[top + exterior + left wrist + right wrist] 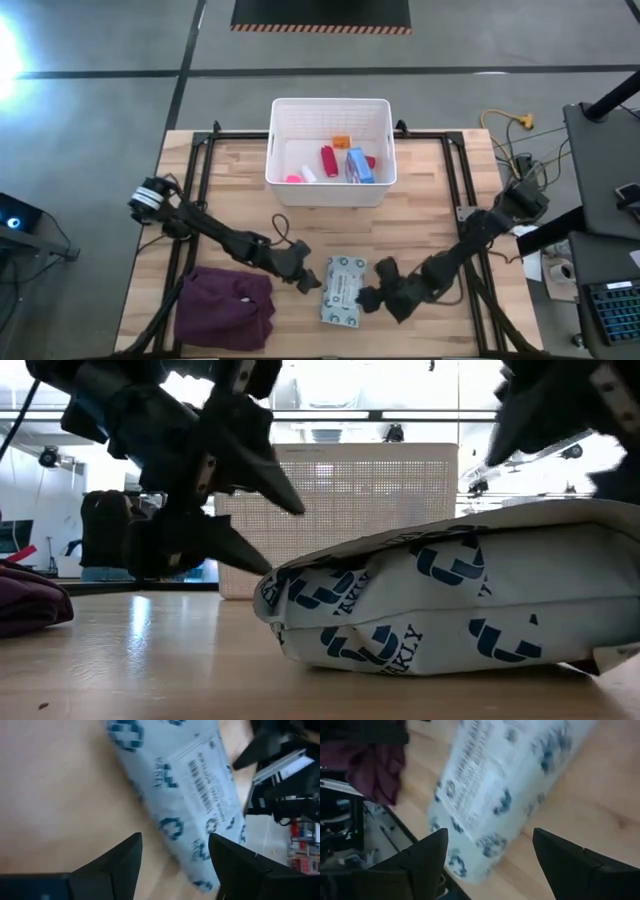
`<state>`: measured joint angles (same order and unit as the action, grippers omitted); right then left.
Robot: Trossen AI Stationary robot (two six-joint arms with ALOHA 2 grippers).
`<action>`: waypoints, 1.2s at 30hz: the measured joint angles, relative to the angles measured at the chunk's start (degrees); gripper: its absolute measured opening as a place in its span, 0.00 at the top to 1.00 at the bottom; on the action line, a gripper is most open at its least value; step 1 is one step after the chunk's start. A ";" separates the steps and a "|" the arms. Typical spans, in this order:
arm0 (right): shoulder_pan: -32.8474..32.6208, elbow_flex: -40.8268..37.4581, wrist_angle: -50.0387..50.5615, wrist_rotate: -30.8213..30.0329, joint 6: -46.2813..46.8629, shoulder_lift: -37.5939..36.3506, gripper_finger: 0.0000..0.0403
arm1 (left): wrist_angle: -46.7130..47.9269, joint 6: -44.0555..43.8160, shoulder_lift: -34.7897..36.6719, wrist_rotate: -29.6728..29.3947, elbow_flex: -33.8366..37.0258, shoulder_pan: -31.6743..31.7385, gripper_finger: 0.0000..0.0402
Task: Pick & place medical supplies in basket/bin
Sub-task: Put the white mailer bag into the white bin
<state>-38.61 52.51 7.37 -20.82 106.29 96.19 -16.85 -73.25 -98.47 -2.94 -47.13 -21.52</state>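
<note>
The pale grey-green patterned packet (343, 290) lies flat on the wooden table, near its front edge. My left gripper (312, 281) is open at the packet's left end (268, 592), its fingers pointing toward it (175, 837). My right gripper (368, 297) is open at the packet's right side and hovers above it in the low view (520, 430), with the packet (490, 785) ahead of its fingers. The white slotted basket (330, 192) stands at the far middle of the table and holds a blue box (359, 166), a red bottle (327, 160) and small pieces. My left gripper's lower fingertip (262, 566) stands right at the packet's left end; I cannot tell whether it touches. My right gripper shows a gap above the packet in the low view and touches nothing that I can see.
A crumpled maroon cloth (225, 308) lies at the near left of the table, left of the left gripper. A black frame (205, 160) runs along the table's sides. Bare wood (330, 230) lies between the packet and the basket.
</note>
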 joint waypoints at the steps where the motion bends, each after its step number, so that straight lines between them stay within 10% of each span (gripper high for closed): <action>1: -0.84 -0.67 0.06 -0.15 1.53 0.19 0.30 | -0.55 0.02 -1.41 0.01 -1.27 -0.08 0.47; 17: 0.40 -6.77 -26.44 -7.48 4.98 11.28 0.29 | -0.92 0.07 -8.88 3.24 -4.31 0.86 0.47; 28: 6.25 -4.22 -23.81 -7.45 -4.14 6.75 0.29 | -2.15 1.31 -10.90 5.07 -5.74 1.63 0.47; 36: 14.59 4.98 -10.62 8.54 -21.69 3.79 0.35 | 0.60 5.80 -8.33 3.16 -5.46 3.53 0.47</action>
<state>-24.02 57.50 -3.26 -12.28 84.59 99.98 -16.25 -67.46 -106.80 0.22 -52.58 -17.99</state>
